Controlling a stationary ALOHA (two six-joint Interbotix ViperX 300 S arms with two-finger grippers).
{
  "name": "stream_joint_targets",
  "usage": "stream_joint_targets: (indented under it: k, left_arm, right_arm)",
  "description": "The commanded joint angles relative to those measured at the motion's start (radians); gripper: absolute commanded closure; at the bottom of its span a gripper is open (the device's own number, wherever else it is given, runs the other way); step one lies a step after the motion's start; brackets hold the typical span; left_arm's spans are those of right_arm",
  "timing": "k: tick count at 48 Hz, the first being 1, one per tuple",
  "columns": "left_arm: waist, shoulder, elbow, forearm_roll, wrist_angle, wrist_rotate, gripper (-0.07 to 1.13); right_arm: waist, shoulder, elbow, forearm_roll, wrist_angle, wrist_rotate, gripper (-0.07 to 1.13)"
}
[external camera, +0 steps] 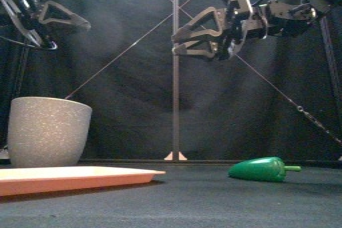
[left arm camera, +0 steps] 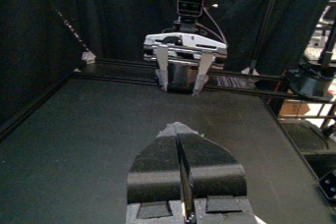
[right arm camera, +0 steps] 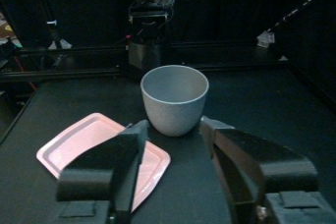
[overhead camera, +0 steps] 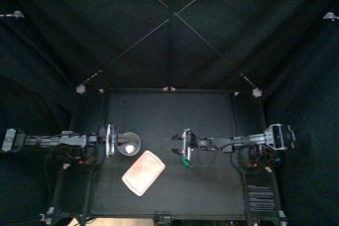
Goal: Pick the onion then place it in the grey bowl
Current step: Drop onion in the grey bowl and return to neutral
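End of the job. The green toy pepper (external camera: 261,168) lies on its side on the desk (external camera: 187,198), right of centre and well apart from the grey cup (external camera: 50,130). The cup stands upright at the left, just behind the flat pink tray (external camera: 67,179), mouth up and already holding the white onion. The right gripper (external camera: 203,34) hangs high above the desk with its jaws spread wide. The left gripper (left arm camera: 180,135) rests raised at the left, jaws pressed together on nothing. No labels or writing are legible.
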Motion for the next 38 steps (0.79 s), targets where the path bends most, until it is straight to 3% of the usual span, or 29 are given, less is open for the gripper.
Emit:
stream_joint_targets:
  k: [1, 9, 38]
  left_arm:
    - [0.003, 0.005, -0.018, -0.008, -0.009, -0.002, 1.06]
    - [0.003, 0.005, -0.017, -0.018, -0.009, 0.002, 1.06]
    - [0.003, 0.005, -0.028, -0.015, -0.018, 0.006, 1.06]
  right_arm:
    - [0.002, -0.061, 0.011, 0.0, -0.011, -0.003, 0.35]
    - [0.0, -0.109, 0.044, -0.003, -0.011, -0.008, 0.52]
    - [-0.006, -0.212, 0.094, -0.074, -0.014, -0.012, 0.52]
